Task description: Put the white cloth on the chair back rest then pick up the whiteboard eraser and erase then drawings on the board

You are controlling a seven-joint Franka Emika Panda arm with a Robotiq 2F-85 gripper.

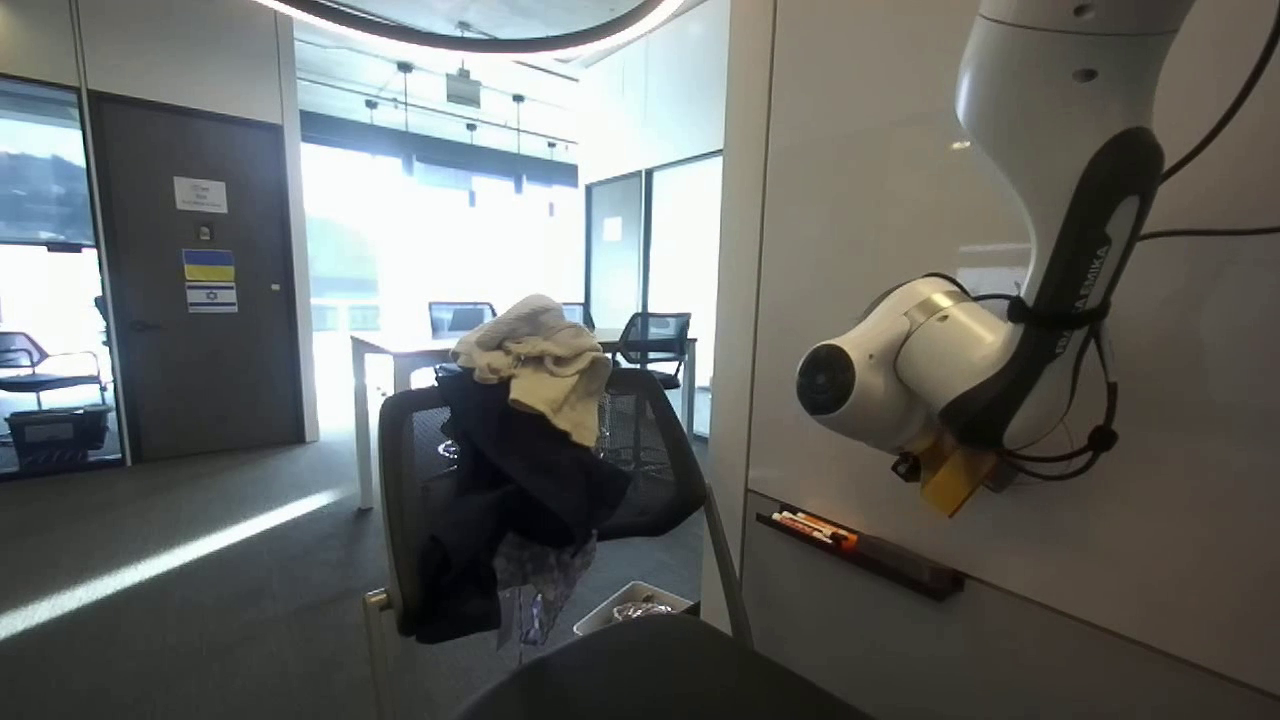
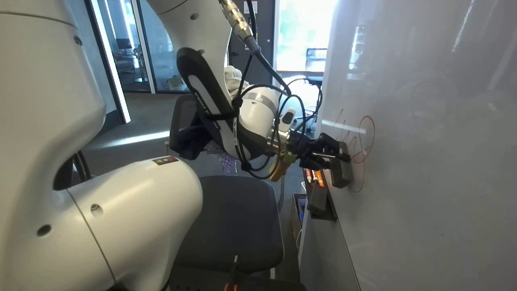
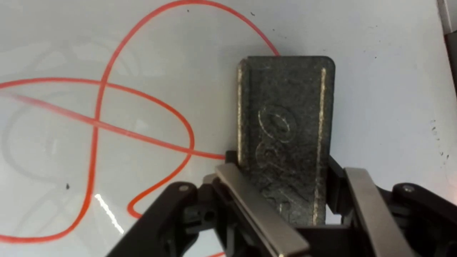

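Note:
The white cloth (image 1: 545,360) lies over the top of the chair back rest (image 1: 665,470), above a dark cloth; part of it also shows in an exterior view (image 2: 233,79). My gripper (image 3: 284,167) is shut on the dark whiteboard eraser (image 3: 285,107), one finger on each long side. In an exterior view the gripper (image 2: 333,151) holds the eraser (image 2: 341,171) at the whiteboard (image 2: 424,194); I cannot tell whether it presses on it. Red drawn loops (image 3: 96,142) lie beside the eraser, and one line runs under its far end. The fingers are hidden behind the wrist in an exterior view.
A tray (image 1: 765,518) on the board's lower edge holds several markers (image 2: 315,178) and a dark block (image 2: 319,198). The chair seat (image 2: 230,222) stands below the arm. A white bin (image 1: 600,615) is on the floor. Cables hang around the wrist.

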